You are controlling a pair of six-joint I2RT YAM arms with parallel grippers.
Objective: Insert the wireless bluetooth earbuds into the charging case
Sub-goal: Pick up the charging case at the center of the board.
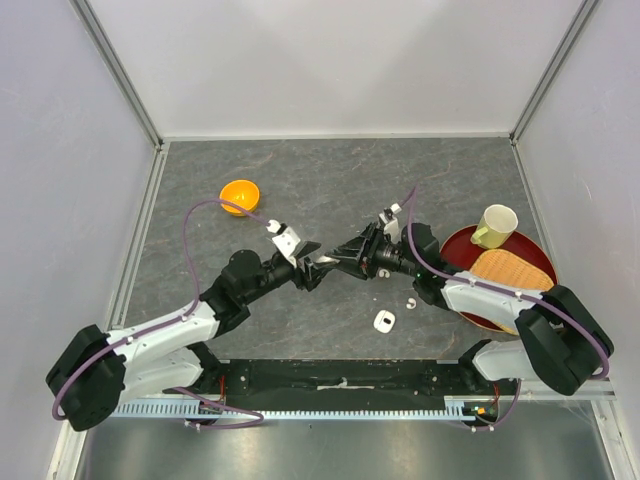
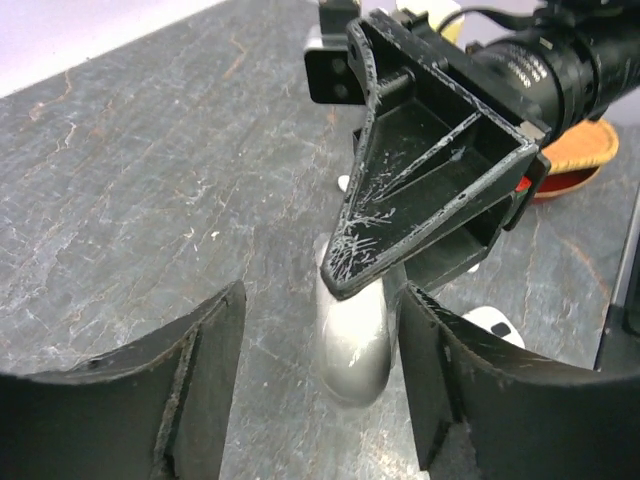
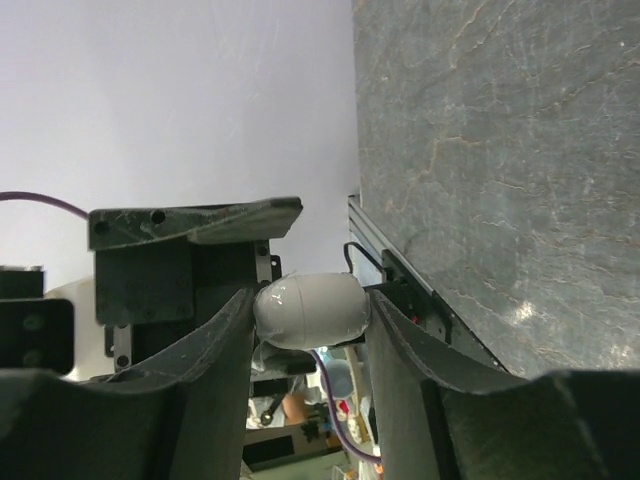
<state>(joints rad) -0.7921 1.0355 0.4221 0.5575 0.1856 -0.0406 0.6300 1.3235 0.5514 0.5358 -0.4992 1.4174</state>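
Observation:
A closed white charging case (image 3: 310,310) is pinched between the fingers of my right gripper (image 3: 310,300), held in the air over the middle of the table. In the left wrist view the same case (image 2: 355,345) hangs below the right gripper's scratched black fingers (image 2: 400,200). My left gripper (image 2: 322,295) stands open around the case, with a gap on the left side. Both grippers meet tip to tip (image 1: 325,264). Two tiny white earbuds lie on the table near the right arm. An open white case (image 1: 385,321) lies in front of them.
An orange bowl (image 1: 240,195) sits at the back left. At the right stands a red plate (image 1: 455,250) carrying a pale green cup (image 1: 495,225) and a woven tan mat (image 1: 510,272). The open white case (image 2: 490,325) also shows beside my left gripper's right finger.

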